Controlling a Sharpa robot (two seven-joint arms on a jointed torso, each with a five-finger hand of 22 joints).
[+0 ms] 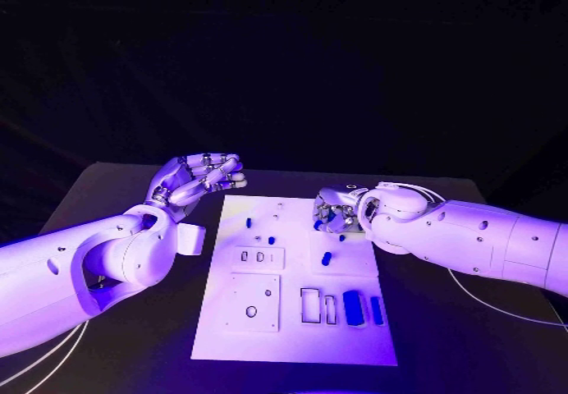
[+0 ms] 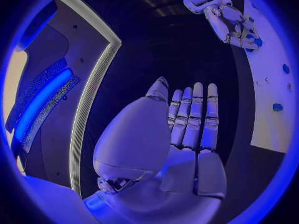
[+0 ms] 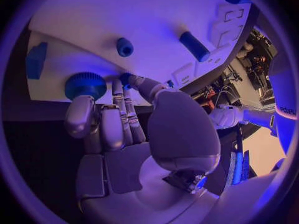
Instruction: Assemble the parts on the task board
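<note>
While the head view has the left hand (image 1: 199,179) raised, holding nothing, beside the task board (image 1: 296,328), the right wrist view shows the right hand (image 3: 134,124) fingertips on a small blue part (image 3: 126,78); a sideways nudge might tip it

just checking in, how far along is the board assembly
Early. Some blue parts sit in the task board's near slots. The right hand works at a blue part on the board's far side; the left hand hovers off the board, holding nothing. A loose cylinder lies mid-board.
</note>
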